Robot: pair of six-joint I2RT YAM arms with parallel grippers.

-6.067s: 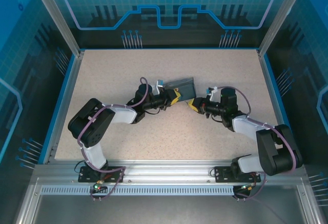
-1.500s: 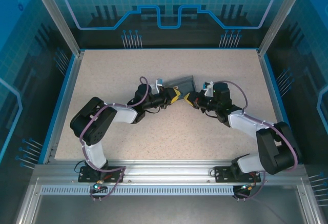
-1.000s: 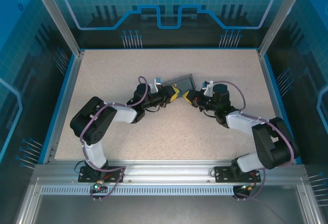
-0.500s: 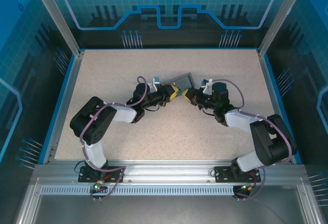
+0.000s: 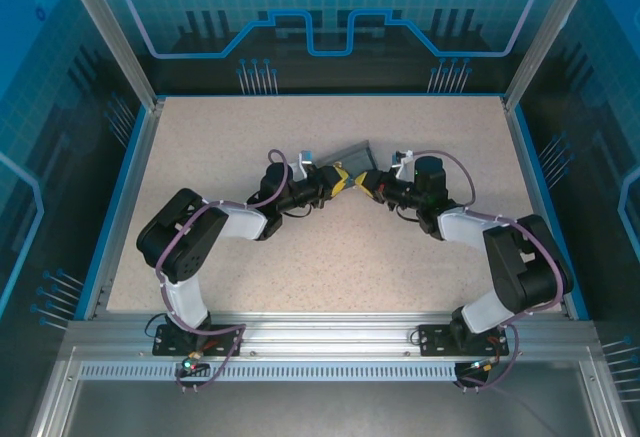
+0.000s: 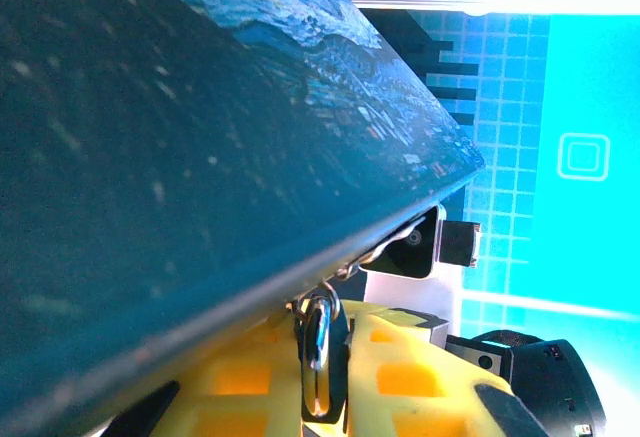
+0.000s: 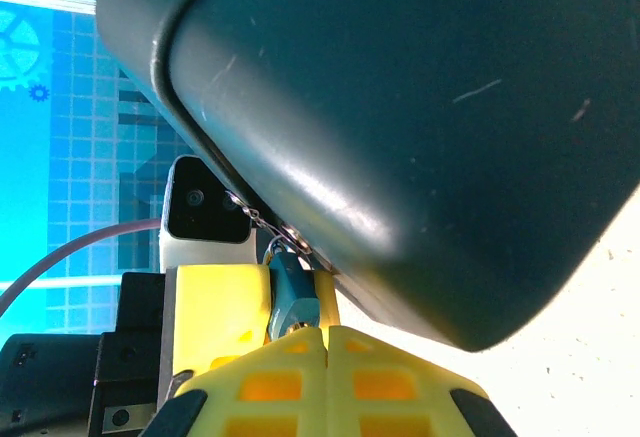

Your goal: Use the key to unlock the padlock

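The dark box [image 5: 356,153] sat near the middle of the table [image 5: 230,127], one corner turned toward the arms. Both grippers crowded its near edge. The left gripper [image 5: 341,179] came in from the box's left and the right gripper [image 5: 369,185] from its right, their yellow tips almost touching just below that edge.

The padlock [image 7: 292,302] hung from a small metal fitting on the box's rounded lower rim. Its bluish body was pinched between the left gripper's yellow fingers [image 7: 215,307], with the thin shackle running up to the rim. The right gripper's fingers [image 7: 370,382] were pressed flat together, their tips right against the padlock's underside. Whether the key lay between them could not be told.

Room was tightest on the near side of the box, where fingers, padlock and rim met with hardly a gap. Beyond the box, and to its left and right, speckled tabletop lay bare out to the blue border. The two forearms slanted back from the box toward the bases, with bare table between them.
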